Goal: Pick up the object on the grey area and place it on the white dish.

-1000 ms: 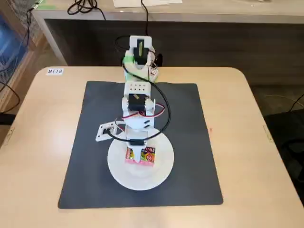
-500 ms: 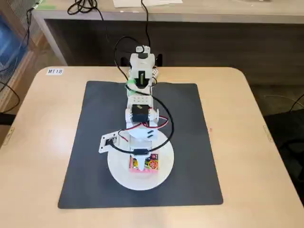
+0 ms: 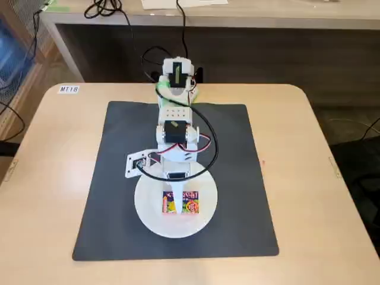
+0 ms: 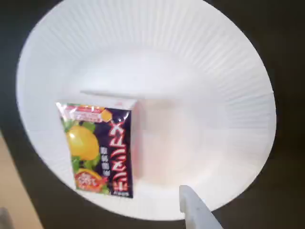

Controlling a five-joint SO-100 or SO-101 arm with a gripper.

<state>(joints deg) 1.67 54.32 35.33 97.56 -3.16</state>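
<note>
Soft, even indoor light falls across the beige worktop (image 3: pixel 309 178) in the fixed view, casting only faint shadows beside the arm; the picture is slightly soft and low in detail. In the wrist view, the white dish (image 4: pixel 214 62) is bright, nearly washed out at its centre, the packet (image 4: pixel 97 148) reads fairly sharp, and a near white tool finger (image 4: pixel 198 212) blurs out of focus.

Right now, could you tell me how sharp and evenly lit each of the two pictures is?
Fixed view: even room light, soft shadows, the packet small and its print unreadable; the gripper overlaps it. Wrist view: the packet reads clearly, the plate glares bright with its centre washed out, and a finger at the bottom edge is blurred.
</note>
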